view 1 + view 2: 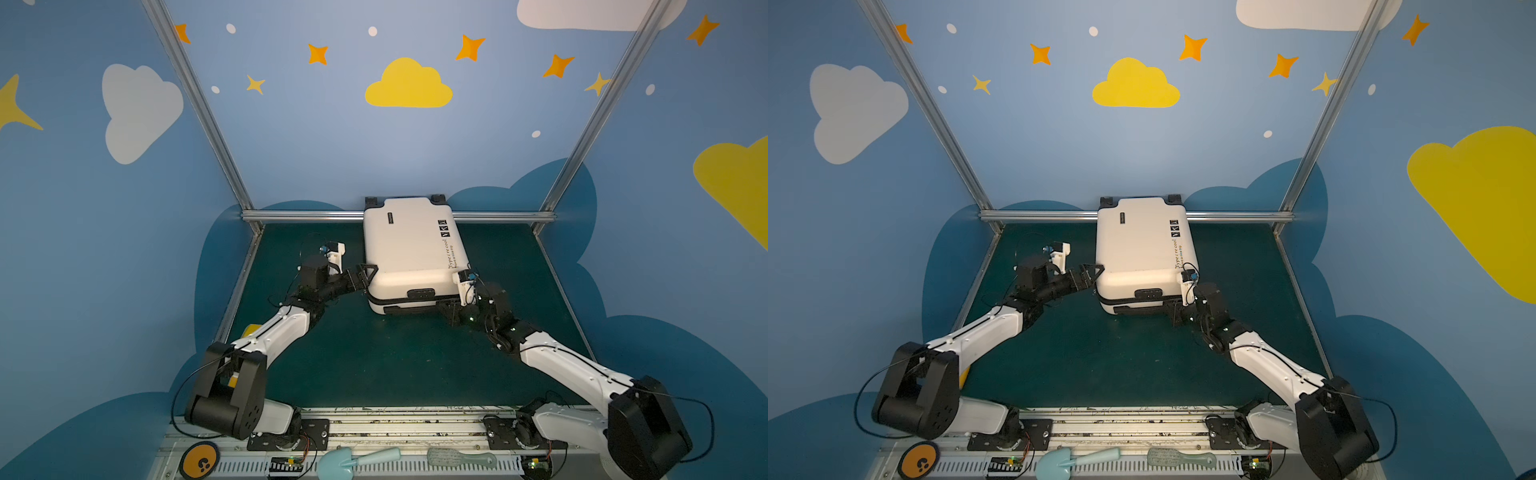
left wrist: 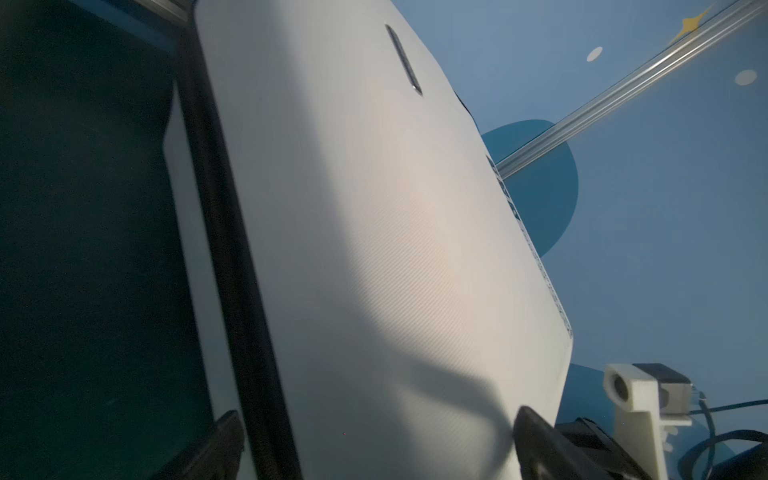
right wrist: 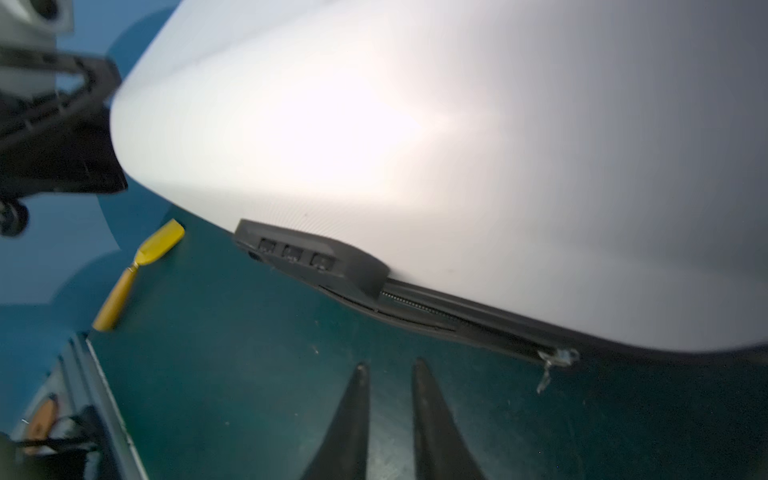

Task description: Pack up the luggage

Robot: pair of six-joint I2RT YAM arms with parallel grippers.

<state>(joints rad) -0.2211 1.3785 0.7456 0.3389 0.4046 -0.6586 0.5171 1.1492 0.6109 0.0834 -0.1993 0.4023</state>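
Observation:
The luggage (image 1: 409, 249) (image 1: 1140, 245) lies flat and closed at the back middle of the green table, its wheels against the rear rail. My left gripper (image 1: 365, 274) (image 1: 1092, 272) is open wide at its front left corner. In the left wrist view the left gripper (image 2: 378, 415) has a finger on either side of the white shell (image 2: 374, 228). My right gripper (image 1: 446, 309) (image 1: 1177, 311) is low at the front right corner. The right wrist view shows the right gripper (image 3: 390, 365) with a narrow gap and nothing in it, just short of the black lock (image 3: 311, 257) and zipper pull (image 3: 552, 365).
A yellow spatula-like tool (image 3: 137, 274) lies at the table's left edge, partly under my left arm (image 1: 249, 332). On the front rail lie an orange and black disc (image 1: 200, 459), a light blue shovel (image 1: 357, 459) and a pale comb (image 1: 461, 459). Metal frame rails border the table.

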